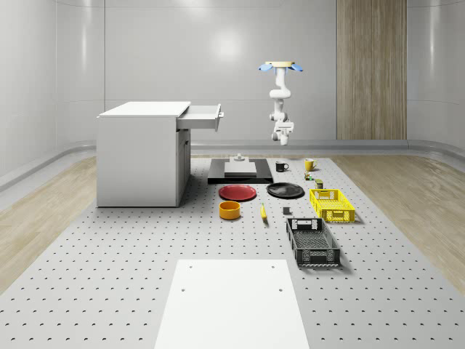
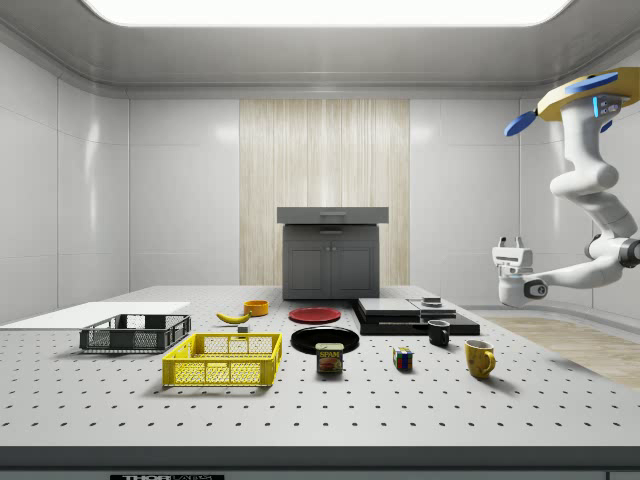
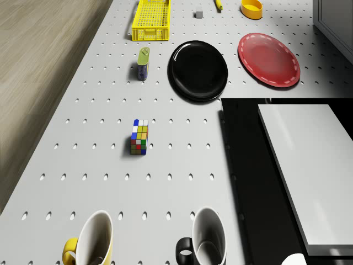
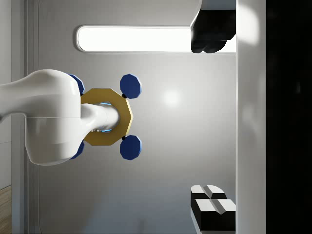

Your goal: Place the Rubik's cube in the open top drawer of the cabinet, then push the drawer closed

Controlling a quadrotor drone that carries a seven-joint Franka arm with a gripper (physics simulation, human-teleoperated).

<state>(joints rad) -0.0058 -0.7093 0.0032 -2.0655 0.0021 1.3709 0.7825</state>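
Whole-scene view: my drone [image 1: 282, 67] hovers high above the far end of the pegboard table [image 1: 145, 254], over the two mugs, with its white arm hanging below. The gripper [image 1: 282, 137] sits in the air well above the table. In the wrist view I see its two dark fingertips [image 4: 213, 204] spread wide apart with nothing between them, and the camera points up at the ceiling, so the hand is open and empty.

The Rubik's cube [image 3: 139, 137] lies on the bare table, in the drone view between a tin can [image 3: 143, 63] and a yellow mug [image 3: 88, 242], with a black mug [image 3: 205, 240] close by. In the side view the cube [image 2: 402, 359] sits well below the gripper [image 2: 510, 245].

The white cabinet [image 1: 142, 154] stands at the whole-scene view's left, its top drawer [image 1: 202, 116] pulled out and, as far as I can tell, holding nothing.

I judge the task barely begun: the cube is not yet picked up, nothing is in the drawer, and the drawer is not yet pushed shut. Everything remains to do.
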